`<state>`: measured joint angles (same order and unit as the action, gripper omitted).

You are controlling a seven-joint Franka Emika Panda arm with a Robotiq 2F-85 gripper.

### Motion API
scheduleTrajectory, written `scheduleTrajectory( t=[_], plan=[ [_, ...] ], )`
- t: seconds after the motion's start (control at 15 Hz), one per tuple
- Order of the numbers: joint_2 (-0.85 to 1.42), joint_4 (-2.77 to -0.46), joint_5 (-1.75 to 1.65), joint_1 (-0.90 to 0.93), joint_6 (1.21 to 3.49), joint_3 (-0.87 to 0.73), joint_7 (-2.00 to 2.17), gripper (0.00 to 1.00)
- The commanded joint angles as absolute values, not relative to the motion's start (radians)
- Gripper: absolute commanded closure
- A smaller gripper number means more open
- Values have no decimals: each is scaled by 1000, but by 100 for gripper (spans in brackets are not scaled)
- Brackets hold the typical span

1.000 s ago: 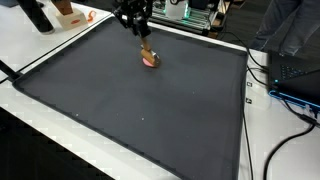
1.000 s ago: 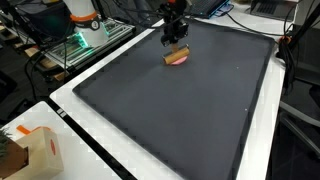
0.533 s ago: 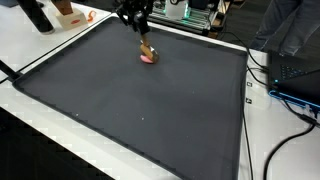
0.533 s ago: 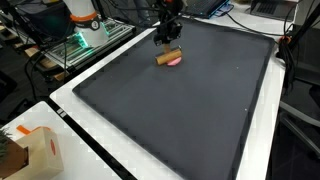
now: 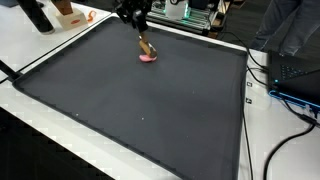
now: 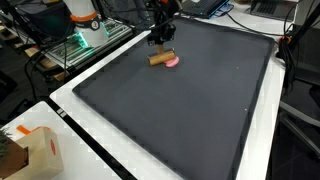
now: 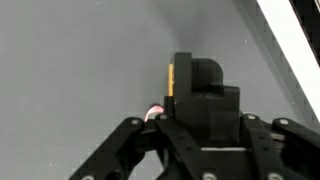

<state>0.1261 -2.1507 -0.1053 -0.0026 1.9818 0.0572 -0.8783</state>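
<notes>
gripper (image 6: 160,42) closed narrow around a wooden stick (image 6: 157,59), a separate pink object beside it on the dark mat (image 6: 180,110).

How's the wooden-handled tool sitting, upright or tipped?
Nearly upright: under the gripper, the wooden-handled tool points down at the mat. Touching it: cannot tell.

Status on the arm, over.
Tool shut on wooden stick, nearly upright. Separate pink object beside it on black mat. Nothing else close by.
</notes>
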Motion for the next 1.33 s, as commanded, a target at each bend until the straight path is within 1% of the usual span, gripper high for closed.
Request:
scheduleTrajectory(
  t=[0.0,0.8,1.27],
  plan=[
    [121,-2171,-184,-6,1920,34,-827,76],
    [61,-2190,-289,-20,1885,2,-708,76],
    [7,-2196,-235,-29,1914,-4,-722,76]
  ],
)
